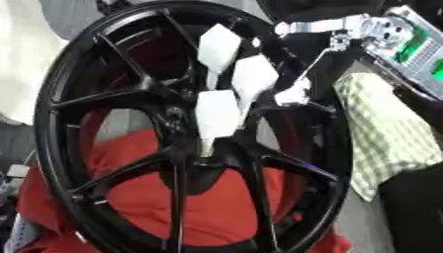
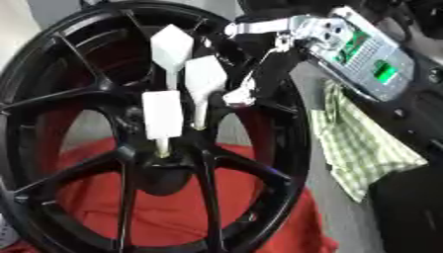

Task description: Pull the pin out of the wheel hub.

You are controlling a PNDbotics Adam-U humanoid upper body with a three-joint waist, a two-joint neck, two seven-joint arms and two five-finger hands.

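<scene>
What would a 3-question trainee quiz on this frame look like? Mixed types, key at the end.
1. True or false: the black wheel lies flat on the table.
2. How many white-headed pins stick out of the hub area? A) one B) three C) five
3. Fill in: the cloth under the lower wheel is ____.

Key
1. True: it lies flat, spokes facing the camera.
2. B: three, clustered near the centre, with the right hand reaching in from the upper right beside them.
3. Red; a green-checked cloth hangs to the right.
</scene>
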